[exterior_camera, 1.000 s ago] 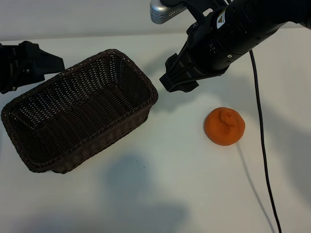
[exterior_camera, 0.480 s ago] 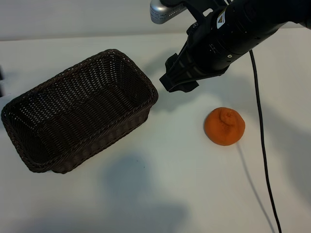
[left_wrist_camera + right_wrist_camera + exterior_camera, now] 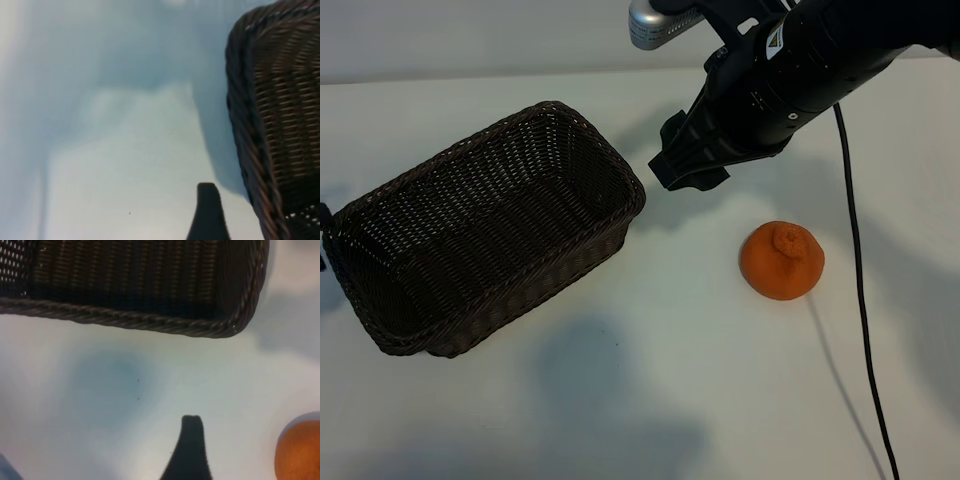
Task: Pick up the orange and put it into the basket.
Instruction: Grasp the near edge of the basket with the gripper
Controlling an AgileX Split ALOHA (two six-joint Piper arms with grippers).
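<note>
Exterior view: orange (image 3: 781,260) lies on table, apart from spread right tool (image 3: 688,165).

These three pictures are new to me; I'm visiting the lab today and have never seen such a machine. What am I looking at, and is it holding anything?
It is a robot with two arms at a white table. The wide picture is taken from above. The big black shape at its upper right is the right arm; its right gripper hangs open and empty between the two things on the table: a dark woven basket, with nothing in it, and an orange lying by itself to the right. The other two pictures come from small cameras on the wrists. The right wrist view shows the basket's rim and the orange at the edge. The left wrist view shows the basket's end; the left gripper barely shows at the wide view's left edge. Nothing is held.
</note>
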